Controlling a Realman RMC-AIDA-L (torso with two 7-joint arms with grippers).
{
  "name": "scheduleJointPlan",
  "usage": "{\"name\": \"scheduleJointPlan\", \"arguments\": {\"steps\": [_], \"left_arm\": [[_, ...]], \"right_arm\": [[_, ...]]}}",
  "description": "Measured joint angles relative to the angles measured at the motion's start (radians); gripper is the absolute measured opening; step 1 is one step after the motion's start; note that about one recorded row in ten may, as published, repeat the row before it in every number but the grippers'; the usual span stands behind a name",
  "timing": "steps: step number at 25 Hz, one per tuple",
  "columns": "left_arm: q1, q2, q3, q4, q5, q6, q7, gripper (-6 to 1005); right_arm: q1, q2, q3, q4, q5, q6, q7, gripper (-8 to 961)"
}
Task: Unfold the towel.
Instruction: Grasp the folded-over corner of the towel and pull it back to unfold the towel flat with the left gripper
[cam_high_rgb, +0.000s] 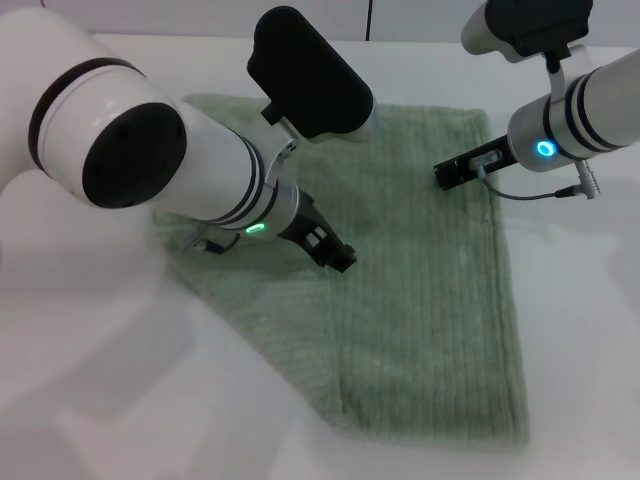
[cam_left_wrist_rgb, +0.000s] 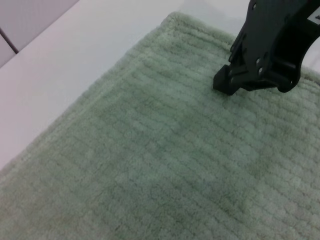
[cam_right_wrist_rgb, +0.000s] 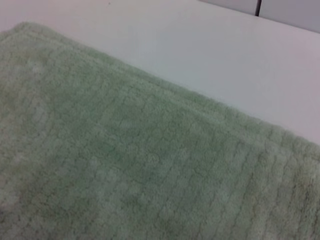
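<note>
The pale sage-green towel (cam_high_rgb: 430, 300) lies flat on the white table, its ribbed stripes showing. A hem line near its front edge suggests a second layer. My left gripper (cam_high_rgb: 338, 256) hangs low over the towel's middle-left part. My right gripper (cam_high_rgb: 452, 172) is low over the towel near its far right corner. It also shows in the left wrist view (cam_left_wrist_rgb: 227, 84), with its black tip at or just above the cloth. The left wrist view shows the towel (cam_left_wrist_rgb: 150, 165) with a far corner, and the right wrist view shows the towel (cam_right_wrist_rgb: 125, 165) with a hemmed edge.
The white table (cam_high_rgb: 570, 330) surrounds the towel on all sides. My bulky left arm (cam_high_rgb: 150, 150) hides the towel's left part. A grey cable (cam_high_rgb: 540, 195) hangs from my right wrist above the towel's right edge.
</note>
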Motion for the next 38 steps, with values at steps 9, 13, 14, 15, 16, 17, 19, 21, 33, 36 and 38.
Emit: {"name": "scheduleJointPlan", "arguments": {"steps": [9, 13, 14, 15, 16, 17, 19, 21, 33, 36, 38], "left_arm": [[-0.010, -0.001, 0.005, 0.029, -0.005, 0.014, 0.000, 814], [-0.013, -0.001, 0.004, 0.045, -0.005, 0.023, 0.000, 814], [-0.016, -0.001, 0.004, 0.051, -0.006, 0.024, 0.000, 814], [-0.019, -0.002, 0.004, 0.058, -0.007, 0.024, -0.001, 814], [-0.023, -0.002, 0.004, 0.067, -0.007, 0.025, -0.001, 814], [-0.023, -0.002, 0.004, 0.067, -0.007, 0.025, -0.001, 814], [-0.033, -0.002, 0.004, 0.087, -0.006, 0.029, -0.013, 814], [-0.038, -0.002, 0.003, 0.094, -0.004, 0.029, -0.022, 814], [-0.086, 0.000, -0.023, 0.128, -0.013, -0.032, -0.027, 747], [-0.099, 0.000, -0.032, 0.139, -0.018, -0.048, -0.029, 630], [-0.101, -0.001, -0.032, 0.138, -0.018, -0.051, -0.029, 521]], "right_arm": [[0.000, 0.000, 0.000, 0.000, 0.000, 0.001, 0.000, -2], [0.000, 0.000, 0.000, 0.000, 0.000, 0.003, 0.000, -2], [0.000, 0.000, 0.000, 0.000, 0.000, 0.003, 0.000, -2], [0.000, 0.000, 0.000, 0.000, 0.000, 0.003, 0.000, -2], [0.000, 0.000, 0.000, 0.000, 0.000, 0.003, 0.000, -2], [0.000, 0.000, 0.000, 0.000, 0.000, 0.003, 0.000, -2], [0.000, 0.000, 0.000, 0.000, 0.000, 0.003, 0.000, -2], [0.000, 0.000, 0.000, 0.001, 0.000, 0.003, 0.000, -2], [0.000, 0.000, 0.000, 0.006, -0.003, 0.002, 0.000, -2], [0.000, 0.000, 0.000, 0.008, -0.004, 0.002, 0.000, -2], [0.000, 0.000, 0.000, 0.008, -0.005, 0.002, 0.000, -2]]}}
